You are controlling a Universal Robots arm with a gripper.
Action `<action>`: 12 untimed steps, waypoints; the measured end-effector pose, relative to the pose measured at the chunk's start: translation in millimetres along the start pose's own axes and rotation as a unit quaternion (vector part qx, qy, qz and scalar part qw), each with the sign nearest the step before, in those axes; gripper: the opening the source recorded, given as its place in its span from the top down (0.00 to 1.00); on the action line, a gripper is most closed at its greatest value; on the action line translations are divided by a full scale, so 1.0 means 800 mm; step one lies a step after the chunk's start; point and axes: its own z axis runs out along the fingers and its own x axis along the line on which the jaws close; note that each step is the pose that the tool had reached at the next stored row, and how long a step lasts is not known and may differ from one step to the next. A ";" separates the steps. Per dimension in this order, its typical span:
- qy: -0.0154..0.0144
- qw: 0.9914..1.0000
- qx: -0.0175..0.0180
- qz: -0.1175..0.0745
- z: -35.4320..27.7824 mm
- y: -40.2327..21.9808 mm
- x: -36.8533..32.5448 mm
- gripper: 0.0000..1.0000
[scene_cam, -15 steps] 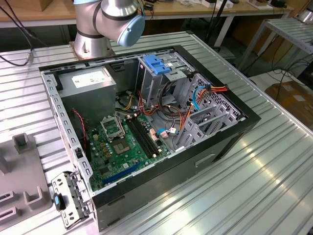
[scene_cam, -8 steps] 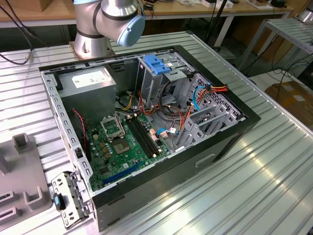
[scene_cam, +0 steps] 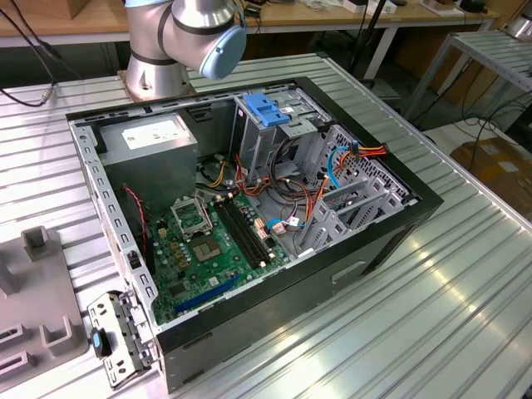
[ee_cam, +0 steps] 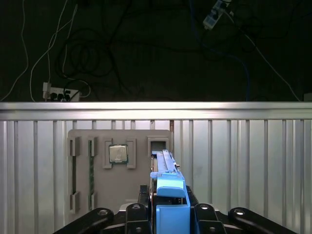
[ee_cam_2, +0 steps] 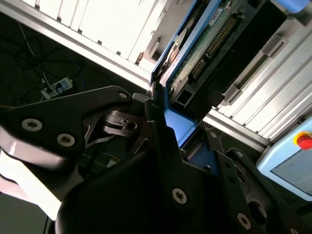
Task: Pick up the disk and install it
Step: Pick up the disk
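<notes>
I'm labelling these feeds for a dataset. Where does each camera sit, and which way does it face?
Exterior view: off the arm, looking down into the open computer case; the arm's lower joints show.
First wrist view: on the wrist, looking past the gripper at the grey fixture tray.
Second wrist view: on the wrist, close against the gripper linkage, facing the disk on its circuit-board side.
Shared: both wrist views show the gripper shut on the disk.
</notes>
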 end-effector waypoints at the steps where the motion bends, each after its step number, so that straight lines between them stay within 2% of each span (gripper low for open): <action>1: 0.000 1.000 0.000 0.000 -0.0017 0.0000 0.0000 0.63; 12: 0.000 1.000 0.000 0.000 -0.0240 -0.0002 -0.0001 0.63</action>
